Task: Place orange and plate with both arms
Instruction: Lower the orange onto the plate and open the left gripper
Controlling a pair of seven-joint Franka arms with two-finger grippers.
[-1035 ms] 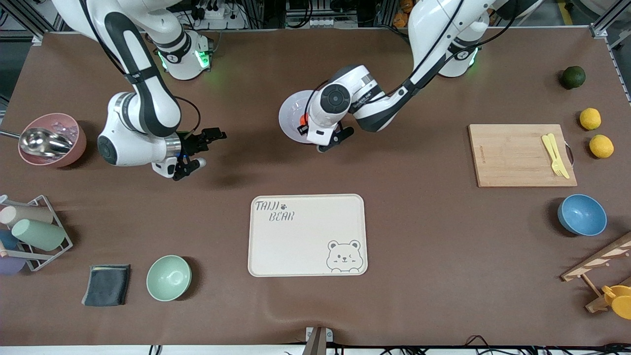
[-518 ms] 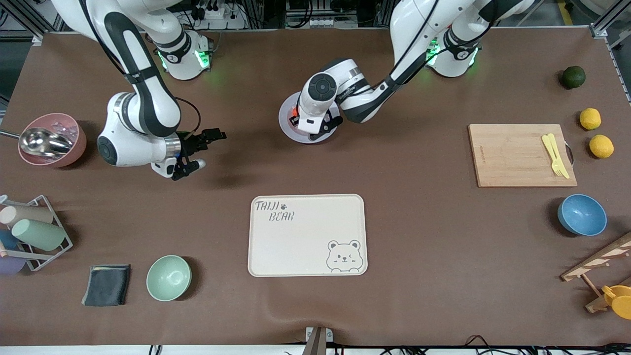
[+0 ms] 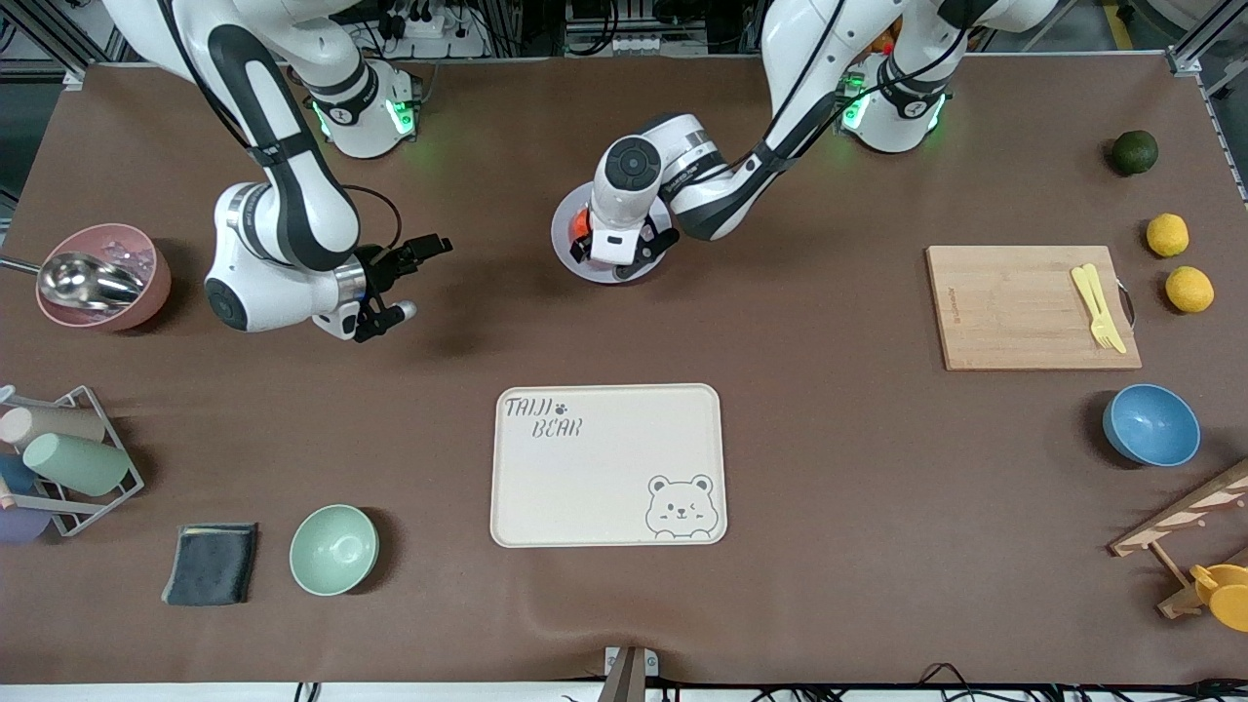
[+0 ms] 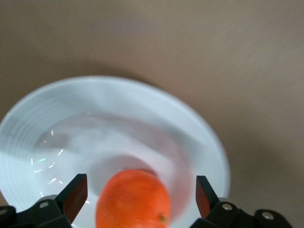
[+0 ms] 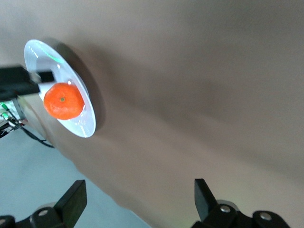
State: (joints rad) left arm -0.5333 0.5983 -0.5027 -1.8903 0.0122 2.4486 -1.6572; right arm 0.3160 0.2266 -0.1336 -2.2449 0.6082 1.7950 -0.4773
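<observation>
Hovering over the plate point(image 3: 570, 239), the left gripper point(image 3: 624, 255) has its fingers point(image 4: 71, 197) spread apart, one on each side of the orange point(image 4: 133, 199) with a clear gap to both. Left wrist view shows the fruit sitting in the plate's shallow well, fingers not touching it. Right wrist view confirms the orange point(image 5: 63, 100) rests on the plate point(image 5: 80, 124), with the left gripper's body just beside it.

Plate position: on the brown table point(image 3: 838, 468), farther from the front camera than the bear-printed tray point(image 3: 608, 465), roughly midway between the two arm ends. In the front view only a sliver of the orange point(image 3: 581, 223) shows beside the left arm's wrist; most of the plate is covered by that wrist.

Right gripper point(image 3: 402, 281): up over bare table toward the right arm's end, well apart from the plate, jaws open and holding nothing. Right wrist view shows both fingers point(image 5: 71, 202) wide apart. Right arm has begun to move.

Other items:
- pink bowl point(image 3: 102, 276) with a metal scoop, at the right arm's end
- green bowl point(image 3: 333, 550) beside a dark cloth point(image 3: 212, 563), near the front camera
- cutting board point(image 3: 1032, 307) with yellow cutlery on it, toward the left arm's end
- blue bowl point(image 3: 1151, 425), nearer the camera than the cutting board
</observation>
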